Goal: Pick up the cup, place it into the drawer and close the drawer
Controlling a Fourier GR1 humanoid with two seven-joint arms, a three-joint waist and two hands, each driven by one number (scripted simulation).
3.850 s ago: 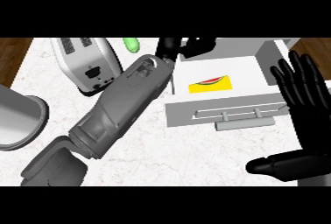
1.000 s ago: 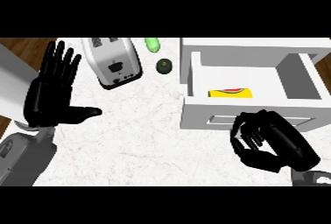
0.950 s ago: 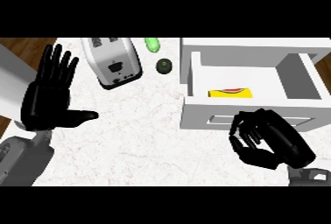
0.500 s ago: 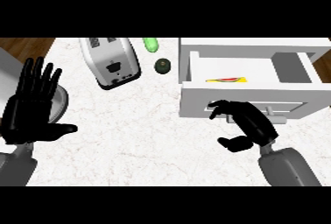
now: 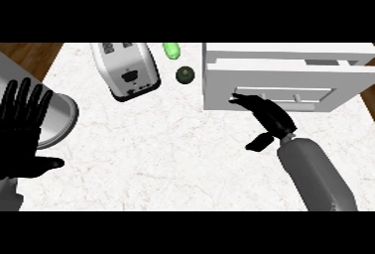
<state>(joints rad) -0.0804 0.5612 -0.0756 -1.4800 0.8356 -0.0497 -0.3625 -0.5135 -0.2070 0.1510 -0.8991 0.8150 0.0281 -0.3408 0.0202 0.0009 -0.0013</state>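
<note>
Right hand [image 5: 267, 118], fingers straight, touching the drawer [image 5: 282, 89] front by its handle [image 5: 282, 95]; cup hidden, presumably inside. Best push square through the middle so it slides straight. Left hand [image 5: 22, 131] rests open at the left edge
</note>
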